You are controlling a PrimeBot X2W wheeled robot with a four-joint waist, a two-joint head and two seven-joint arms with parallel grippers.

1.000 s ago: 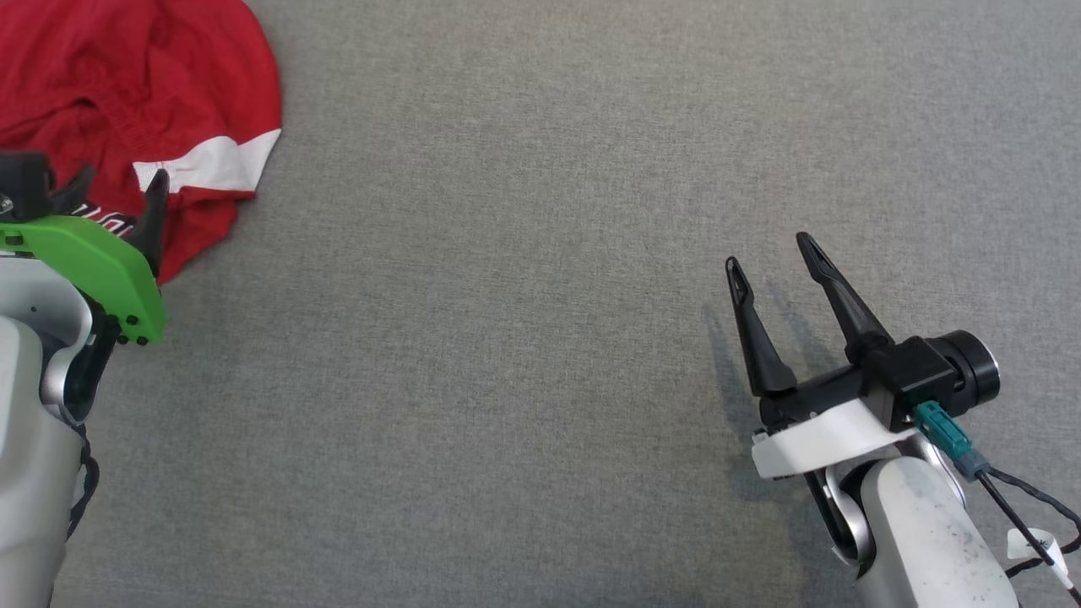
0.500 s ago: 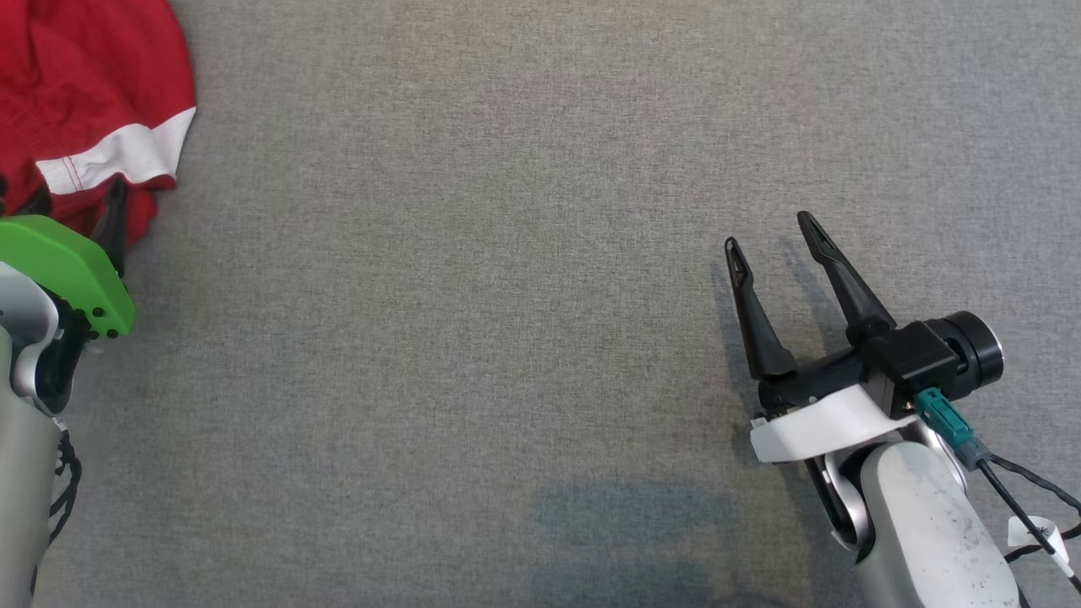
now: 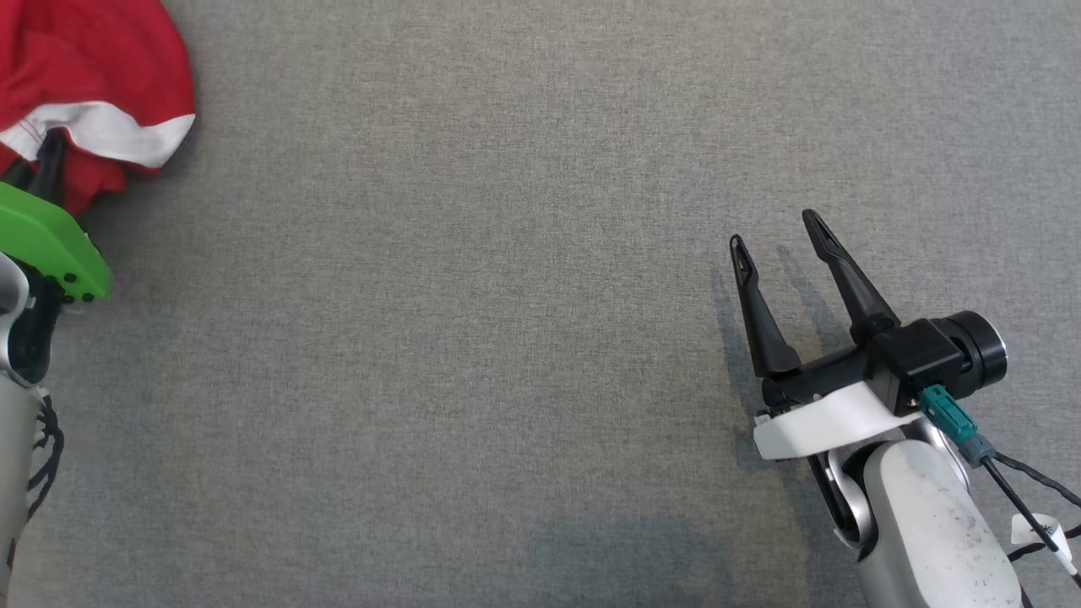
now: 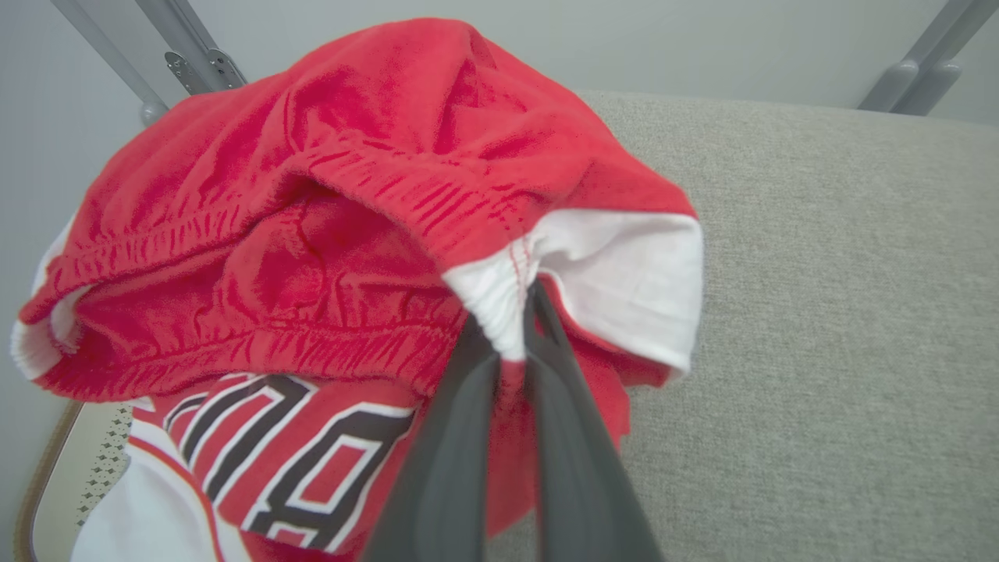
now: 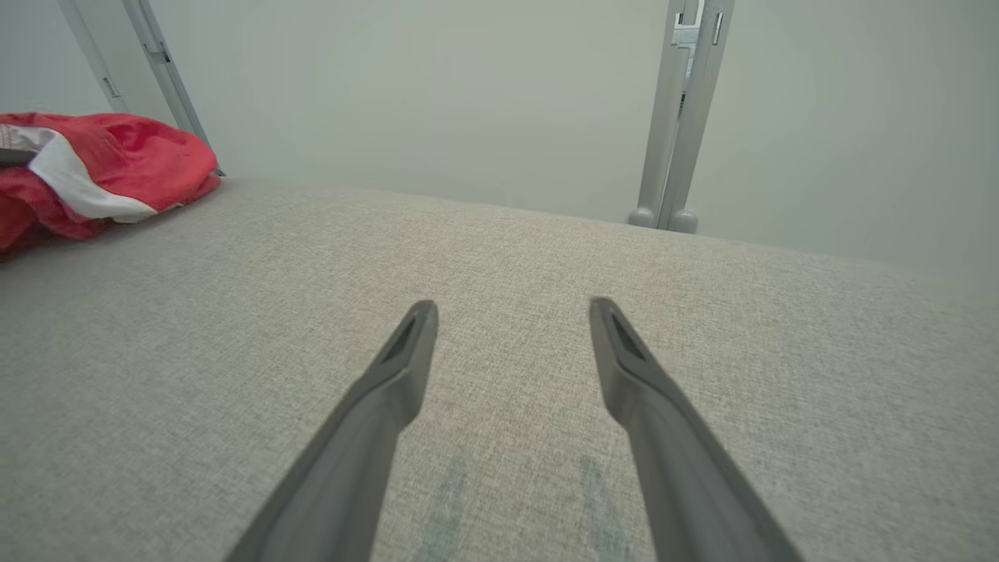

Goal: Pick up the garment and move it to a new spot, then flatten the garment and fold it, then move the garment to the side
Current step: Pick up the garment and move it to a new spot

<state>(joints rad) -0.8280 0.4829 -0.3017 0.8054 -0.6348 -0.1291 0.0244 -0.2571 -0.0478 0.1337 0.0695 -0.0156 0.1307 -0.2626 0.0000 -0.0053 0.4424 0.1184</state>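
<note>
**Left wrist view: fresh grip on garment [image 4: 312,195]**

Head view. Left gripper [image 3: 46,156] noted at the far left edge, fingers now drawn together on the white band. Spread wide over the cloth a second ago. Right gripper [image 3: 777,232] noted well apart at lower right, jaws wide, holding nothing, above bare grey table [image 3: 507,295]. Garment bunched at the table's top left corner, apparently still resting there.

Left wrist view. Supplies the detail lacking in the head view: gathered white hem pinched between both fingers, red cloth heaped behind, lettered panel below. Judged: grasp made, pick-up begun, lift and carry to a new spot still to come. Possible risk: a hold on the hem alone, with the rest trailing.

Right wrist view. Jaws spread over plain table. Garment seen far off at upper left, showing the wide free area for laying it out.
</note>
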